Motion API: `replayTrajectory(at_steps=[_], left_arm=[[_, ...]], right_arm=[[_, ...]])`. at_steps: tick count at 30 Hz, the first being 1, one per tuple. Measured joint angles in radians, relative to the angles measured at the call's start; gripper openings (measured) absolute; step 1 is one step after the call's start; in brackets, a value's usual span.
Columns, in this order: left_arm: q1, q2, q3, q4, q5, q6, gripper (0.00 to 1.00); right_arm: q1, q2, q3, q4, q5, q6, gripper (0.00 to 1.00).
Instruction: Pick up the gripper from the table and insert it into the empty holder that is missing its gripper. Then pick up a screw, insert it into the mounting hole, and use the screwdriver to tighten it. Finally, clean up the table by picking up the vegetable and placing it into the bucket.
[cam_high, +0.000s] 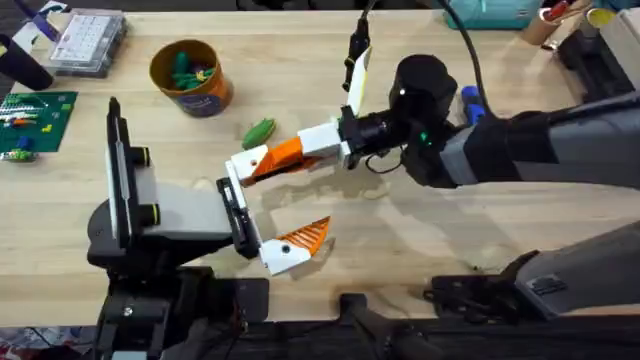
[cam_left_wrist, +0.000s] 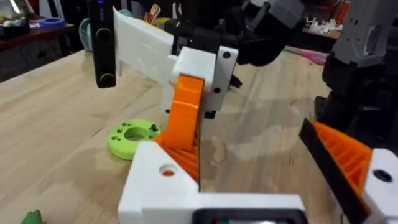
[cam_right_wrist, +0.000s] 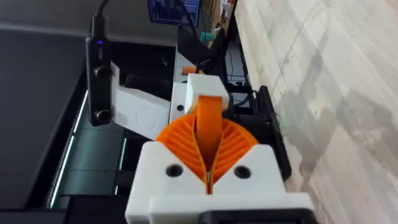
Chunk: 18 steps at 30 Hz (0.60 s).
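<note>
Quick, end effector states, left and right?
Left end effector: open, holding nothing.
Right end effector: shut, holding nothing.

No legible text, brand, number or sign. The printed label band on the round orange-brown plastic bucket (cam_high: 191, 77), near the far left corner of the wooden table (cam_high: 420, 250), is too small to read.

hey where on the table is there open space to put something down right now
Bare wood lies right of the bucket, running along the far edge toward the right arm. Another open stretch sits in front of the right gripper, right of the fitted orange finger. The middle, around the vegetable and holder, is crowded.
</note>
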<state>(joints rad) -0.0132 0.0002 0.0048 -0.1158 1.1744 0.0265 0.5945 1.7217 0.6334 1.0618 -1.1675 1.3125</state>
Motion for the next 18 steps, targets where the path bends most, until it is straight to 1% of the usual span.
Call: replayTrajectory(at_steps=[4, 5, 8, 10, 11, 14, 15, 16, 18], left_arm=[[0.000, 0.000, 0.000, 0.000, 0.000, 0.000, 0.987], [0.000, 0.000, 0.000, 0.000, 0.000, 0.000, 0.987], [0.000, 0.000, 0.000, 0.000, 0.004, 0.000, 0.987], [-0.002, 0.000, 0.000, -0.002, 0.016, -0.001, 0.987], [-0.002, 0.000, 0.000, -0.004, 0.022, -0.001, 0.987], [-0.005, 0.000, 0.000, -0.007, 0.043, -0.002, 0.986], [-0.007, 0.000, 0.000, -0.008, 0.046, -0.002, 0.986], [-0.008, 0.000, 0.000, -0.008, 0.049, -0.002, 0.986], [-0.008, 0.000, 0.000, -0.009, 0.056, -0.002, 0.986]], right_arm=[[0.000, 0.000, 0.000, 0.000, 0.000, 0.000, 0.010], [0.000, 0.000, 0.000, 0.000, 0.000, 0.001, 0.034], [0.001, 0.000, 0.000, -0.002, 0.008, 0.003, 0.173], [0.005, 0.000, 0.004, 0.000, 0.024, 0.003, 0.320], [0.006, 0.000, 0.007, 0.001, 0.033, 0.001, 0.426], [0.009, 0.000, 0.016, 0.005, 0.048, 0.003, 0.871], [0.009, 0.000, 0.017, 0.006, 0.051, 0.001, 0.956], [0.010, 0.000, 0.018, 0.006, 0.053, 0.000, 0.985], [0.010, 0.000, 0.019, 0.006, 0.055, 0.000, 0.993]])
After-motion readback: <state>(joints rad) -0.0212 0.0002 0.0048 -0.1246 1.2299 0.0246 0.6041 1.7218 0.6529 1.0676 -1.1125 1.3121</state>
